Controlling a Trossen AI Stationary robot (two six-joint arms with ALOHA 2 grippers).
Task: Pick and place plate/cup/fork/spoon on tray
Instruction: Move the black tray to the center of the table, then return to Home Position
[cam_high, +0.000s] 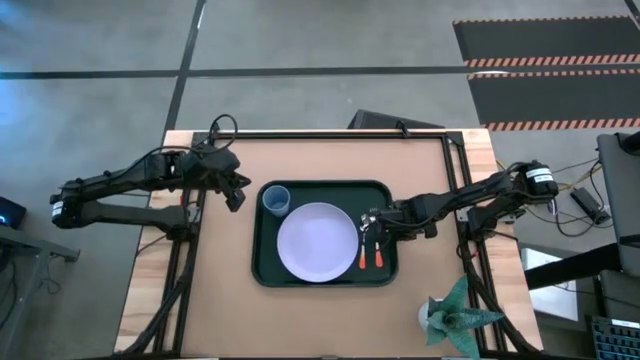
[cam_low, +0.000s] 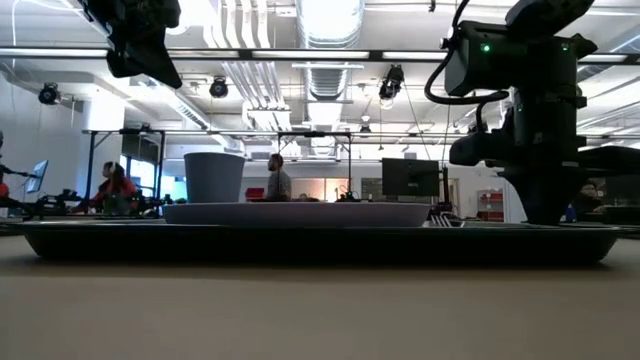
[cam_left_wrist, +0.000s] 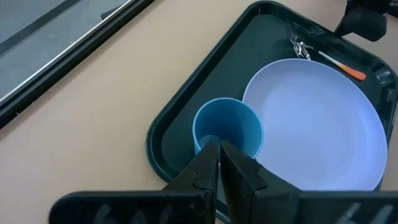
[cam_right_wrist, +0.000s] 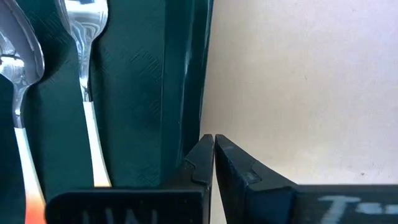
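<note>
The pale lavender plate (cam_high: 317, 241), round and flat, is seen lying in the middle of the dark green tray (cam_high: 268, 268), a rectangle with rounded corners and a raised rim. The light-blue cup (cam_high: 276, 201) is stood upright in the tray corner nearest the left gripper (cam_high: 237, 195), whose fingers are pressed together and empty just outside that corner. The spoon (cam_high: 363, 243) and fork (cam_high: 378, 246), silver with orange-red handles, are laid side by side beside the plate, close under the right gripper (cam_high: 377, 222), likewise closed on nothing. Only in the right wrist view is the tray's fine crosshatched texture revealed. No legible writing is shown.
</note>
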